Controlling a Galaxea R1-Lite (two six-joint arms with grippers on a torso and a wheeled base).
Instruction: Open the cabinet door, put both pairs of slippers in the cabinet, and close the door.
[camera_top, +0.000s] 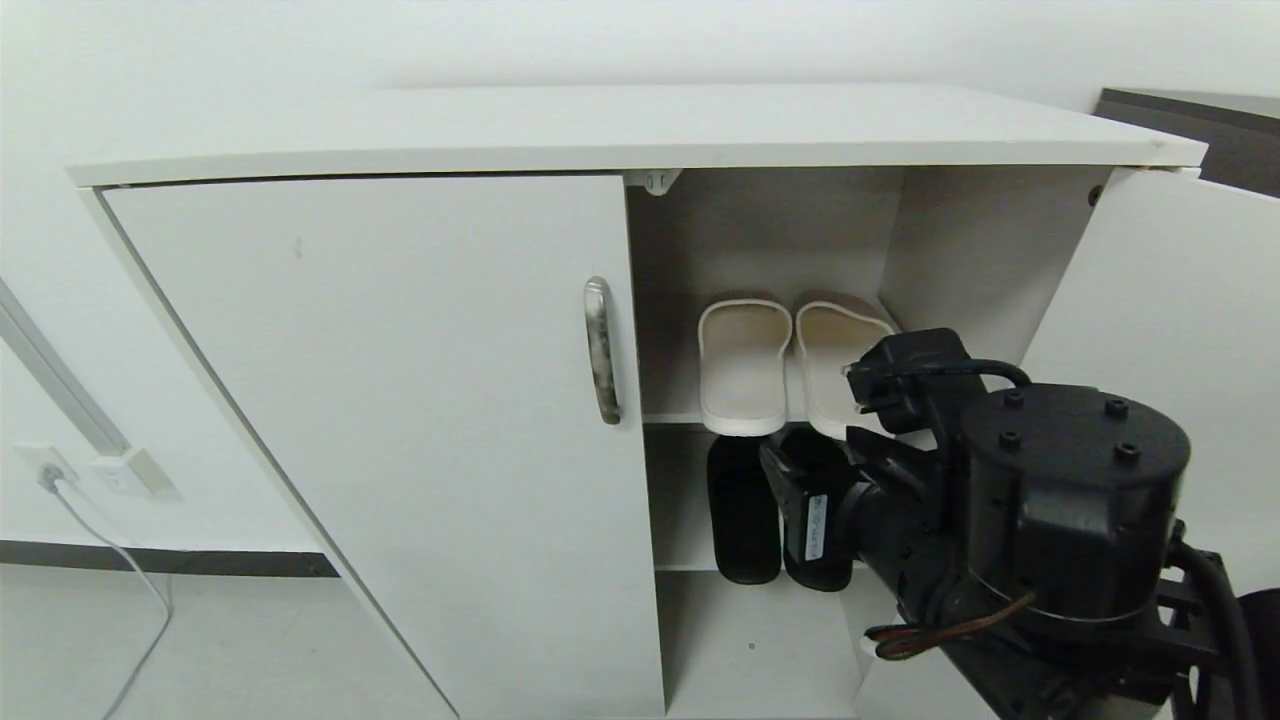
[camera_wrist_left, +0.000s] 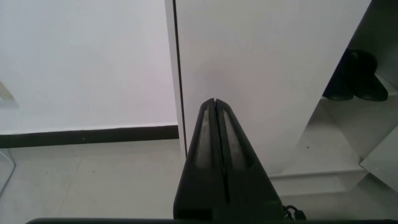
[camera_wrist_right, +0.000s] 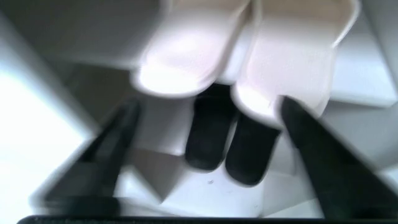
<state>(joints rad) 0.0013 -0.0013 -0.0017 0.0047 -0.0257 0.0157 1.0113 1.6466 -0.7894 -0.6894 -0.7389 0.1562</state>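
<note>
- White wall (camera_top: 200, 60) and pale floor (camera_top: 200, 650) surround a white laminate cabinet (camera_top: 640, 125) with flat, smooth panels and square edges.
- Left door (camera_top: 380, 400) is shut. It carries a curved metal handle (camera_top: 601, 350) at its inner edge.
- Right door (camera_top: 1170, 330) stands swung wide, exposing the shelves.
- White slippers (camera_top: 745, 370) are moulded, soft-looking slides. They lie side by side on the upper shelf (camera_top: 670, 405), with their near ends slightly over the lip.
- Black slippers (camera_top: 745, 510) have the same form in a matt finish and lie side by side on the shelf below.
- Right gripper (camera_wrist_right: 205, 115) sits just before the open bay, level with the black pair. Its jaws are spread apart and hold nothing.
- Left gripper (camera_wrist_left: 215, 106) hangs low in front of the shut left door. Its jaws are pressed together and empty.
- Assessment: both pairs appear stowed, and closing the right door is the outstanding step.
- Recommendation: draw the right arm straight back out of the bay before you swing anything, and keep clear of the overhanging white ends.
- Then press on the door's outer face near its free edge, not near the hinge. The panel looks slick, so push flat and follow its arc until it meets the frame.
</note>
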